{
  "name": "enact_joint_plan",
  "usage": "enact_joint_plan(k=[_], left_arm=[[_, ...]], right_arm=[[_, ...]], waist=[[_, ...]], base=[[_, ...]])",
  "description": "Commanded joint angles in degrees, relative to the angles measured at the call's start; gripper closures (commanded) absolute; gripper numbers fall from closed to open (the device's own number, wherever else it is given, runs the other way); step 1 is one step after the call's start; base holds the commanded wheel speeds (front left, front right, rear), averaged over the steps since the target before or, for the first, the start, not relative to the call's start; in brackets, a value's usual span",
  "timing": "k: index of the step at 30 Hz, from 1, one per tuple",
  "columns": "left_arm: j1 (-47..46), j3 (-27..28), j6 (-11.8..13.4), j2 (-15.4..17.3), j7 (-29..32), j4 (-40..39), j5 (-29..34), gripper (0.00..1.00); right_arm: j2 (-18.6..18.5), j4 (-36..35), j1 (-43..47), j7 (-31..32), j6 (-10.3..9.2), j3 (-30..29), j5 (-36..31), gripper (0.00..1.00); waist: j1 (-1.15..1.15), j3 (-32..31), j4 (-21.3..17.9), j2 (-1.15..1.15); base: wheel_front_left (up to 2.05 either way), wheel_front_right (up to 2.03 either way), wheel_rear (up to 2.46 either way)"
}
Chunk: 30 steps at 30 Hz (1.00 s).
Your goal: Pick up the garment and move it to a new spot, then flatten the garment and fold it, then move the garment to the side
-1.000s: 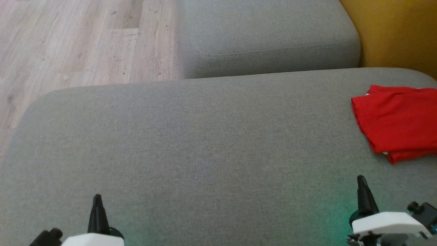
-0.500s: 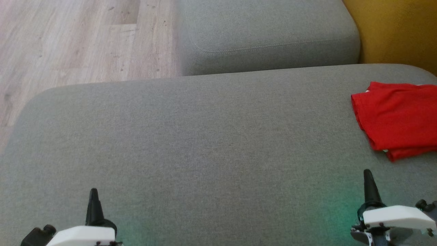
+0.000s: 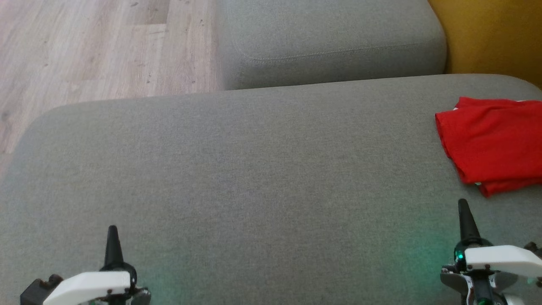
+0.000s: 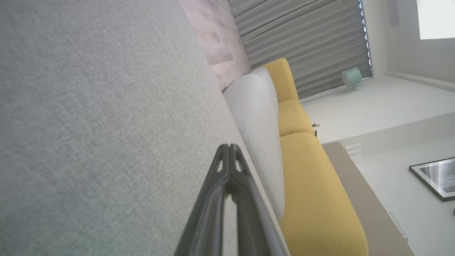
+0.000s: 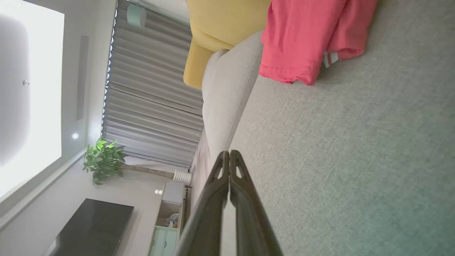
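Centrally, a broad grey woven-fabric sofa cushion (image 3: 254,169) spread across the middle and bottom of the head view. At the right edge of that frame, a little above the middle, lay the folded red cloth garment (image 3: 491,144). It rested flat on the cushion with its layers stacked, and the frame's border cut it off on the right. A sliver of white showed under its lower fold.

At the lower left stood the left gripper (image 3: 112,237), its two long dark fingers pressed together into one point, holding nothing, well apart from the garment. At the lower right stood the right gripper (image 3: 464,212), fingers likewise pressed together and empty — its tip near the garment's lower corner but not touching it. A faint green glow tinted the cushion beside it.

Along the top, a smaller grey upholstered block (image 3: 330,38) sat at the centre, pale wood-plank flooring (image 3: 84,46) at the upper left, and mustard-yellow upholstery (image 3: 491,34) at the upper right.

In the right wrist view, the garment lay at the top of the frame, beyond the joined fingertips.
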Motion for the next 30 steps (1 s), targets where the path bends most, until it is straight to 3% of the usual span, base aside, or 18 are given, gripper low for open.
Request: enact_joint_plan(k=[1, 30], left_arm=[[-3.51, 2.22, -0.43, 0.16, 0.45, -1.46, -1.71, 1.00], [-7.90, 5.71, -2.41, 0.06, 5.44, -0.63, -20.98, 1.00]], right_arm=[[-0.45, -2.34, -3.37, 0.48, -0.03, 0.63, 1.85, 1.00], [-0.45, -3.90, -6.57, 5.36, -0.04, -2.42, 22.08, 1.00]], waist=[[0.00, 0.09, -0.03, 0.00], [0.00, 1.82, -0.66, 0.00]], base=[[0.00, 0.00, 0.00], [0.00, 0.00, 0.00]])
